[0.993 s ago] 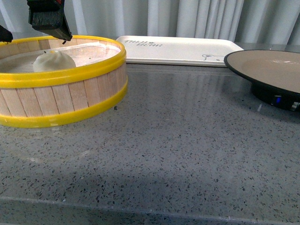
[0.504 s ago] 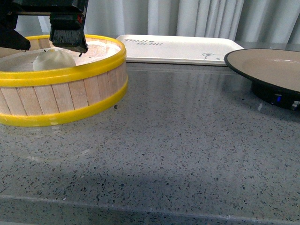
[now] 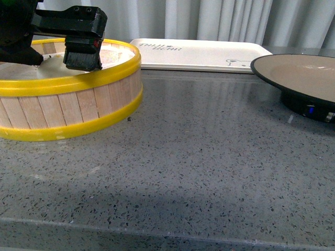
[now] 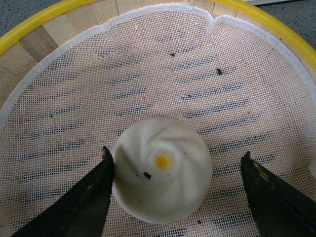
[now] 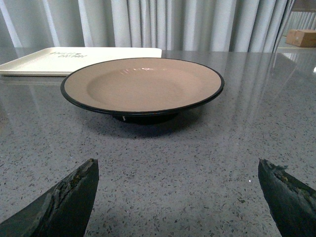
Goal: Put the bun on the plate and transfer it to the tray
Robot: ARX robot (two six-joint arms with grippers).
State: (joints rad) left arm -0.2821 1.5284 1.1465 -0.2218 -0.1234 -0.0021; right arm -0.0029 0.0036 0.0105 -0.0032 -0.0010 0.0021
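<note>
Zero steps done: bun [image 4: 160,170] sits in steamer [image 3: 68,107].
My left jaws straddle it open; right jaws open near plate [image 5: 143,86].

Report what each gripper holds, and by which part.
Nothing is held. The left gripper straddles the bun, jaws open; the right gripper is open and empty before the plate.

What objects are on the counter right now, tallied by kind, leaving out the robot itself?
bun: 1
steamer basket: 1
mesh liner: 1
plate: 1
tray: 1
Total: 5
</note>
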